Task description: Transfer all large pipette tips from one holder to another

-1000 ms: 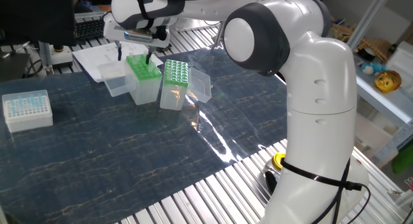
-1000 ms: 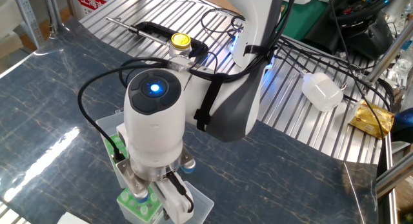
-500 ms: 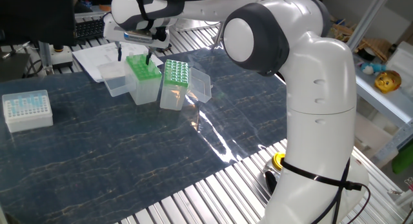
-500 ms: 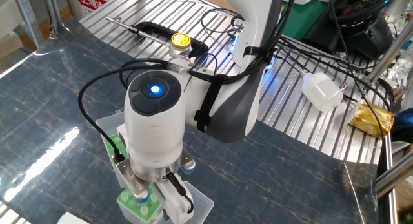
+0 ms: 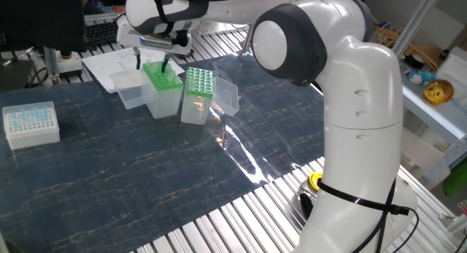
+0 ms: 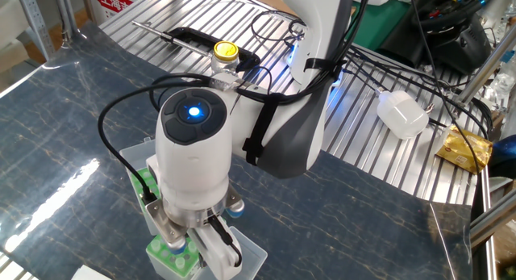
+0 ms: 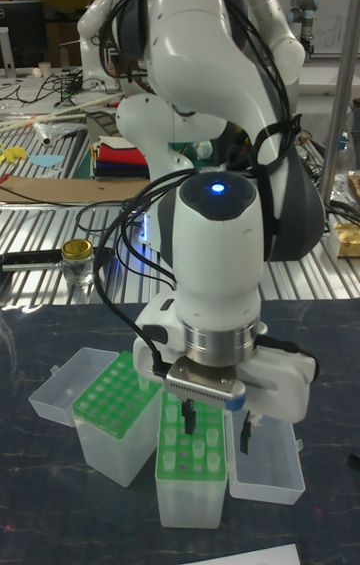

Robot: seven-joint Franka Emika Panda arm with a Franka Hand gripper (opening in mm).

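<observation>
Compared with a moment earlier, the black two-finger gripper [image 7: 215, 425] had barely shifted above the green tip rack [image 7: 190, 452], jaws parted and empty, so no transfer had advanced.

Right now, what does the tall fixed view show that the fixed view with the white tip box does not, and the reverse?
Only the tall fixed view shows the gripper from the front, its two fingers spread apart above a green rack, plus a yellow-capped jar and other robot arms behind. Only the fixed view with the white box shows that box of pale-blue tips, standing apart from the racks, and the arm's base. Both show two green racks side by side in clear boxes, their lids hinged open, with the gripper over one of them.
</observation>
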